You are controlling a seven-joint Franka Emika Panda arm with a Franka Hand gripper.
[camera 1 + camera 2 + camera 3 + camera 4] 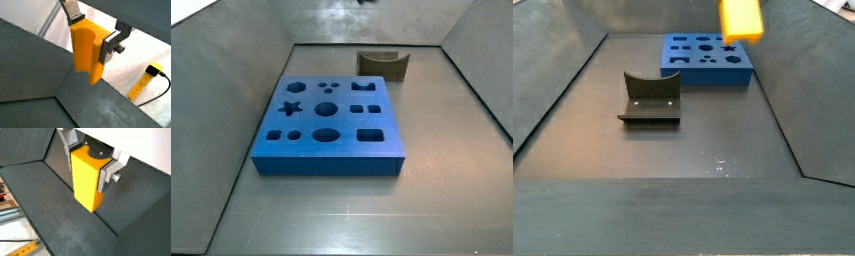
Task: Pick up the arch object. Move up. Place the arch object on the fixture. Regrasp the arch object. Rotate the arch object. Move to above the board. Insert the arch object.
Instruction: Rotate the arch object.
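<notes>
Gripper [93, 35] is clenched on the arch [87, 54]: in both wrist views the 2 silver fingers [109, 174] press on opposite faces of the yellow block near its upper end, and the block hangs down past the fingertips with its long axis running along the fingers, well off vertical. A side view shows only the arch [742, 17] at the very top of the frame, high in the air, with the gripper itself cut off; it sits above the far right region of the bin, over or just beyond the board [708, 57], though depth cannot be fixed from this view. The fixture [649, 99] stands on the floor, empty, nearer the camera than the board and to the board's left in that view; its open front faces the camera. In another side view the fixture [382, 64] sits beyond the board [329, 126], apart from it, and no arch is visible there. Judgement: the pick and the lift look done, and the placing on the fixture is in hand. The relation that matters: the fixture lies well below the arch and off to the side, away from the board, so the coming move needs sideways travel toward the fixture, then descent. The notch side of the arch cannot be told clearly from these views.
</notes>
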